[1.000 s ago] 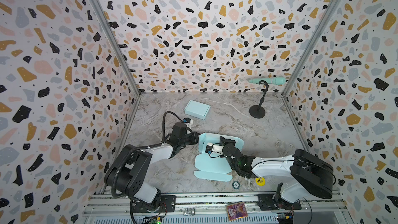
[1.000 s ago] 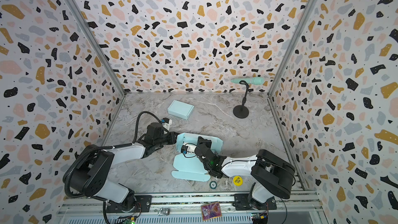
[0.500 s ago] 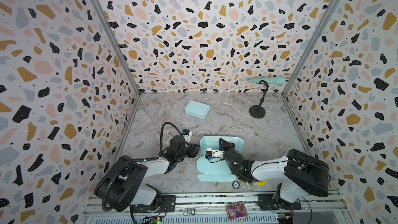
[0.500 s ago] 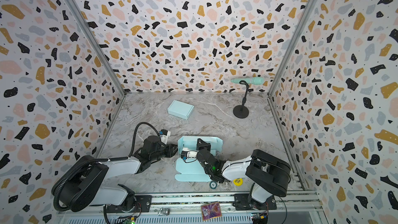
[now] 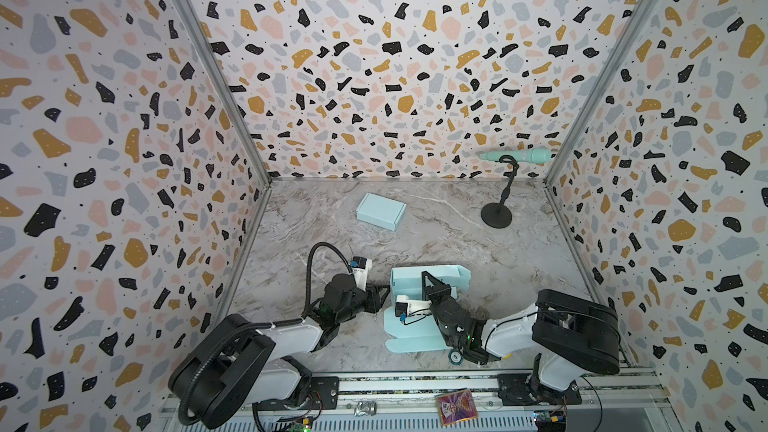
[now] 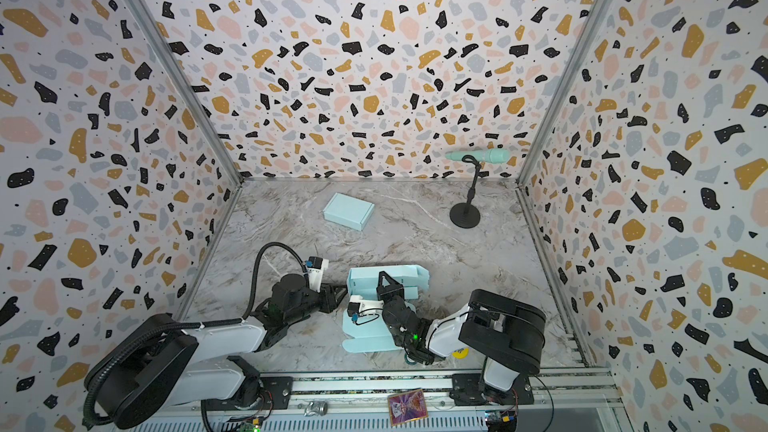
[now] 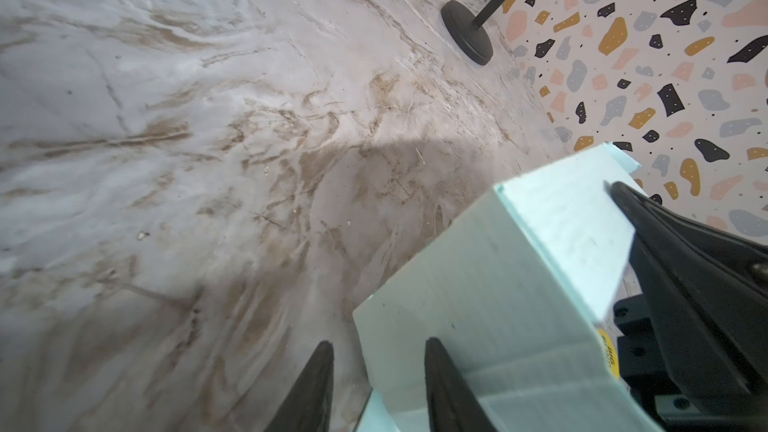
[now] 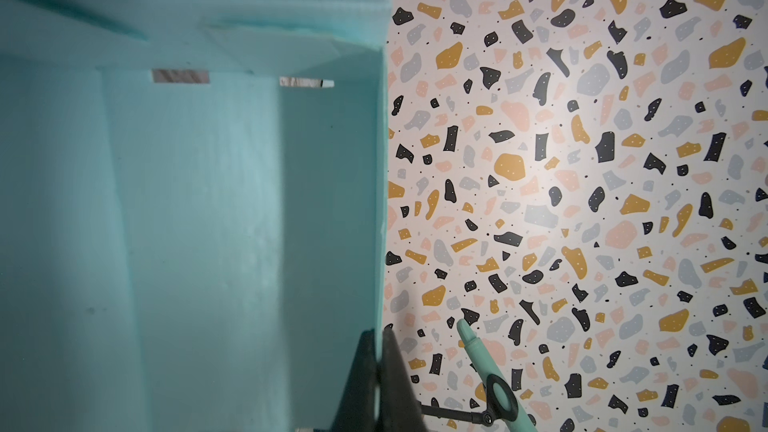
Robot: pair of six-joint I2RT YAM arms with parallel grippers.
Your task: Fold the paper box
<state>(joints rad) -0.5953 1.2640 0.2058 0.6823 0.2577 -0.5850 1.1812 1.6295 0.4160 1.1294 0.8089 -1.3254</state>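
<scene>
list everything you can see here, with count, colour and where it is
half-folded paper box: 1, light teal, front centre, between the arms
folded box: 1, light teal, rear, left of centre
microphone: 1, teal, rear right, on the stand
stand: 1, black, rear right
small roll: 1, dark, front edge by the right arm
card: 1, multicoloured, on the front rail
crumpled silver piece: 1, silver, on the rail left of the card
tabletop: 1, grey marble
walls: 3, terrazzo pattern, around the tabletop
left gripper: 1, black, fingers apart at the half-folded box's left wall
right gripper: 1, black, fingers shut on an upright wall of that box
</scene>
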